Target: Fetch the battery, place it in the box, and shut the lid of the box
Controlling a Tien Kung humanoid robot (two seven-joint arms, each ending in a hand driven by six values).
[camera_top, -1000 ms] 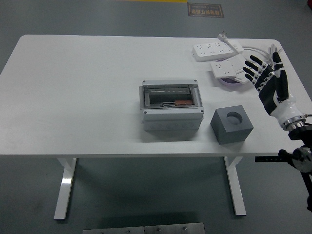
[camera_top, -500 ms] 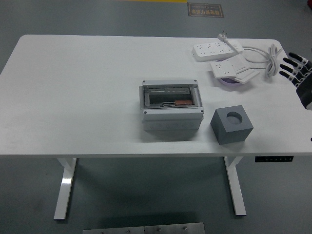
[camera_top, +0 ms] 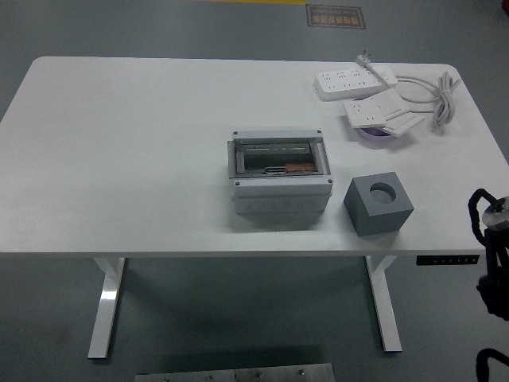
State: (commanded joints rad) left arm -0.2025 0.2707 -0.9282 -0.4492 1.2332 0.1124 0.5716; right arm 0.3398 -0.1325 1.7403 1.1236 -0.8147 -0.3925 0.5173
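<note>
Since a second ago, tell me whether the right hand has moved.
Yes. It hovered over the power strips at the table's far right; now it has withdrawn past the right edge, only arm parts showing.

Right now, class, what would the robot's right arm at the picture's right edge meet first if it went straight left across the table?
Probably the grey block, if the right arm travels at block height; its hand is out of view, so its pointing cannot be told.
</note>
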